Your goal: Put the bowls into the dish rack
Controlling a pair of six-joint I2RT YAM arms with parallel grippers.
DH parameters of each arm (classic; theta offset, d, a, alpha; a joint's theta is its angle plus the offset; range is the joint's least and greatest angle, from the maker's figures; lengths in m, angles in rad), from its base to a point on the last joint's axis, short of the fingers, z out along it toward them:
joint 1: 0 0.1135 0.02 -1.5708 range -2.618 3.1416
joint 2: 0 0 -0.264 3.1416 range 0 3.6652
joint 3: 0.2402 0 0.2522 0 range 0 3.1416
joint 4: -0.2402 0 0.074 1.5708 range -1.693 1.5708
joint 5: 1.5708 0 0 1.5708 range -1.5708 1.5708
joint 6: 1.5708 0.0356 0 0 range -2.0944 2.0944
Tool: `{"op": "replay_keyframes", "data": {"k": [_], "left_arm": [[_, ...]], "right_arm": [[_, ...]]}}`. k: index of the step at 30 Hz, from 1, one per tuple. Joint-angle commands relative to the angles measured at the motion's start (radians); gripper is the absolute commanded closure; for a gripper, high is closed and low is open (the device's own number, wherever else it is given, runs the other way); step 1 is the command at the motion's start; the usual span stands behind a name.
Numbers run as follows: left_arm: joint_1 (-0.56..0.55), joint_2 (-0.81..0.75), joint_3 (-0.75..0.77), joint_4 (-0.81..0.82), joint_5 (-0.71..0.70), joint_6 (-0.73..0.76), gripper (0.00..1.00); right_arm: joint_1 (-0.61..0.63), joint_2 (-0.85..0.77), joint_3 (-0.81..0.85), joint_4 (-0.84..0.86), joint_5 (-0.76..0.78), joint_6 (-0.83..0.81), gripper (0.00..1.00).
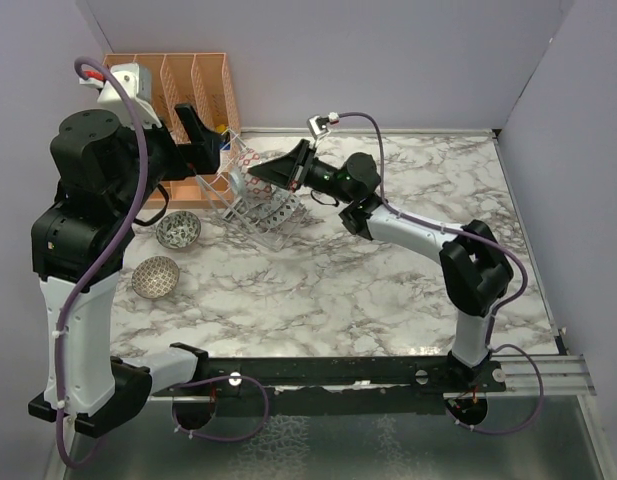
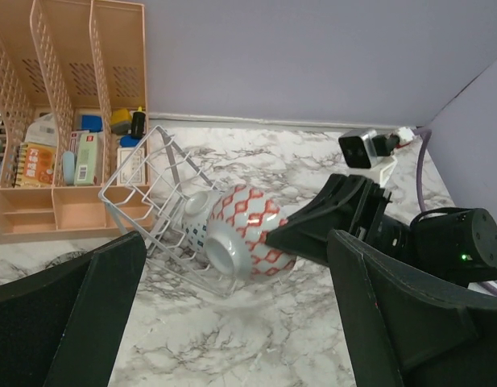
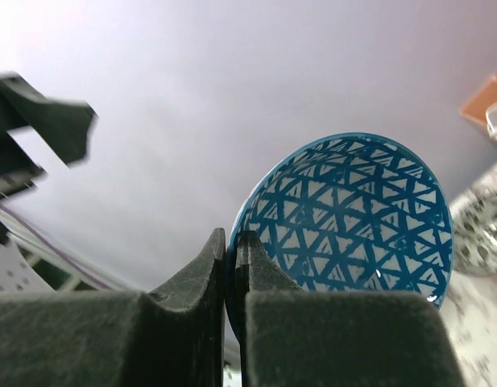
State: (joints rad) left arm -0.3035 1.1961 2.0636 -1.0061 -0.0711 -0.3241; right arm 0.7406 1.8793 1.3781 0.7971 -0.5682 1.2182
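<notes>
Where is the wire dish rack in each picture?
Top external: the dish rack is upper left of middle, next to the orange organiser.
Left wrist: the dish rack is left of centre, in front of the organiser.
Right wrist: not clearly in it; you mostly see the blue bowl.
Shared landmark: the black right tool, seen in all three views.

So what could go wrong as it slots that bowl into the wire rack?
The right gripper pinches the bowl only by its thin rim, so it might slip or twist. The dish rack looks light and seems to sit tilted; a push could shove it or tip out another bowl sitting in it. The open left gripper hovers close by, so the two grippers could collide.
</notes>
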Motion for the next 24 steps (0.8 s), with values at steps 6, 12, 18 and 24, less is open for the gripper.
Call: {"op": "replay_keyframes", "data": {"k": [6,12,18,24], "left_arm": [[-0.002,-0.036,-0.063,0.013,0.06,0.005,0.02],[-0.002,-0.031,-0.065,0.004,0.083,0.018,0.02],[-0.003,-0.028,-0.064,-0.003,0.096,0.038,0.02],[-0.002,-0.036,-0.07,-0.002,0.102,0.046,0.02]], "right_arm": [[-0.008,0.147,0.017,0.306,0.399,0.375,0.99],[-0.001,0.2,0.036,0.302,0.563,0.461,0.99],[0.034,0.292,0.144,0.299,0.622,0.546,0.99],[0.072,0.324,0.185,0.212,0.675,0.593,0.99]]}}
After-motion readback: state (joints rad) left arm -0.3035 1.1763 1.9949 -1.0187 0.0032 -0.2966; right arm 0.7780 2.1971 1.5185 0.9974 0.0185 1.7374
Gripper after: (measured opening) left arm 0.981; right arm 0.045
